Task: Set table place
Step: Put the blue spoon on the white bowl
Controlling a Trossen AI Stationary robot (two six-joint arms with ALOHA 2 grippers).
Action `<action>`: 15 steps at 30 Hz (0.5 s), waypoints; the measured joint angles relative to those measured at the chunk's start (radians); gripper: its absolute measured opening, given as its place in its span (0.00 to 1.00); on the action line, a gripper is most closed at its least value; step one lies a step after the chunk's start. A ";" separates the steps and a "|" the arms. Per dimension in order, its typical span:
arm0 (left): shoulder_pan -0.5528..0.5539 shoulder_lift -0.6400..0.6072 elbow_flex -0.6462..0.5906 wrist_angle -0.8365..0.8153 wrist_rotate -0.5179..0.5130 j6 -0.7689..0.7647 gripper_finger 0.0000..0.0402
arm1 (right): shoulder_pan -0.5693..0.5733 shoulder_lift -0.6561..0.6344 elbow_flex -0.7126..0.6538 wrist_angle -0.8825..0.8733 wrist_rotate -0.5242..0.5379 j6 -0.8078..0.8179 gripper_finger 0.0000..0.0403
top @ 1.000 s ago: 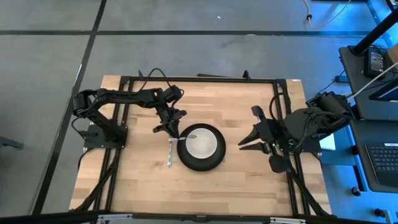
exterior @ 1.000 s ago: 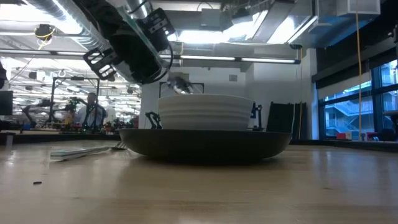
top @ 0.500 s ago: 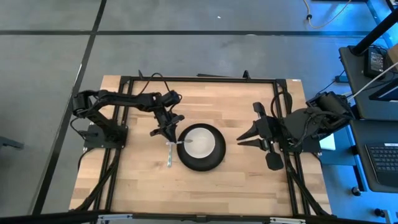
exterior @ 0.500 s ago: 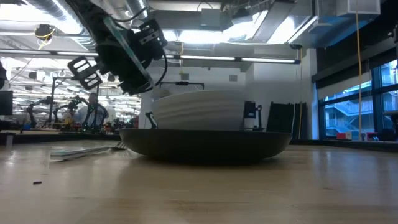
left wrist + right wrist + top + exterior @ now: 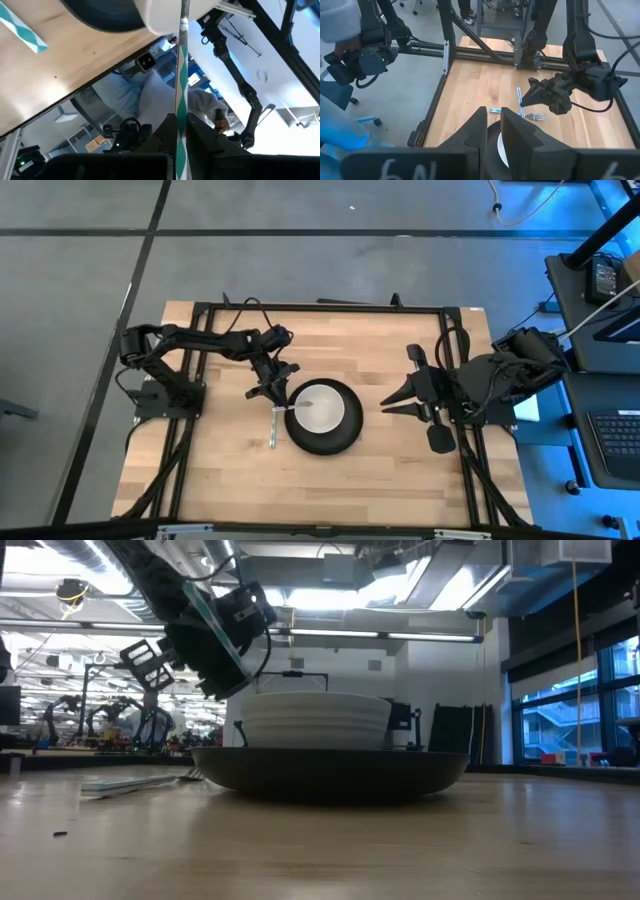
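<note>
A white bowl (image 5: 320,410) stands in a black plate (image 5: 322,442) at the middle of the wooden table (image 5: 400,480). It also shows in the low view (image 5: 315,720). My left gripper (image 5: 270,388) is just left of the bowl, above the table, and is shut on a spoon (image 5: 296,402). The spoon's handle is wrapped in teal-and-white tape. A fork (image 5: 273,430) lies flat on the table left of the plate. My right gripper (image 5: 386,406) hovers right of the plate, slightly open and empty. My left gripper pinches the spoon's taped handle (image 5: 180,131) between its two fingers. The fingers slant down from the table's far left. The handle runs out past the fingertips to the white bowl (image 5: 165,15), where the spoon's head (image 5: 308,401) lies inside the rim.
The fork's taped handle (image 5: 22,27) lies near the left gripper. Black frame rails (image 5: 190,430) run along both sides of the table. Bare wood lies in front of the plate (image 5: 330,490). A person stands beyond the table's left side (image 5: 340,20).
My left gripper has gone a little toward the table's left edge and down, still shut on the spoon. The spoon's head, which stood above the bowl's rim, has sunk into the bowl. The white bowl tipped briefly and now stands level, a little farther left in the plate.
</note>
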 joint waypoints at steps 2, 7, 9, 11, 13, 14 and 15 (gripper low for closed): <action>-0.002 0.028 0.000 0.031 0.000 0.001 0.04 | 0.000 0.000 0.000 0.000 0.000 0.000 0.14; -0.013 0.099 0.006 0.182 0.000 -0.044 0.04 | 0.000 0.000 0.000 -0.001 -0.001 0.019 0.14; -0.013 0.108 0.011 0.228 0.001 -0.062 0.04 | 0.000 0.000 0.000 -0.001 -0.001 0.023 0.14; -0.013 0.118 0.018 0.238 -0.001 -0.076 0.04 | 0.000 0.000 0.000 -0.001 -0.001 0.023 0.14; -0.013 0.118 0.018 0.238 -0.002 -0.075 0.04 | 0.000 0.000 0.000 -0.001 -0.001 0.024 0.14; -0.013 0.118 0.018 0.237 -0.005 -0.075 0.04 | 0.000 0.000 0.000 -0.001 -0.001 0.025 0.14; -0.013 0.118 0.014 0.238 -0.011 -0.074 0.04 | 0.000 0.000 0.000 -0.001 -0.001 0.024 0.14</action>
